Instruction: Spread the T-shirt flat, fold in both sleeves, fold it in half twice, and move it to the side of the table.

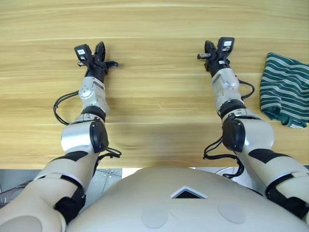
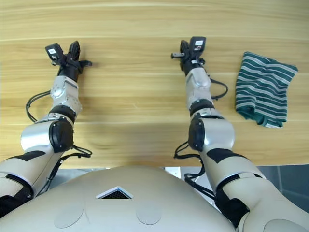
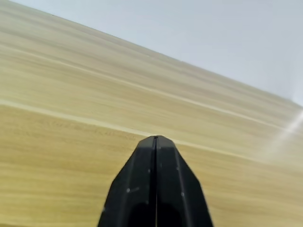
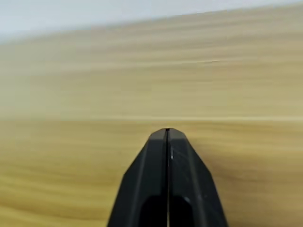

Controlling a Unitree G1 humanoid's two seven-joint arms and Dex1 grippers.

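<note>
The T-shirt, green with white stripes, lies folded into a small bundle at the right side of the wooden table. My right gripper rests over the table a little left of the bundle, apart from it, its black fingers pressed together on nothing. My left gripper sits over the left part of the table, far from the shirt, and its fingers are likewise shut and hold nothing.
Bare wood stretches between and beyond the two arms. The table's near edge runs just in front of my torso, with grey floor below it.
</note>
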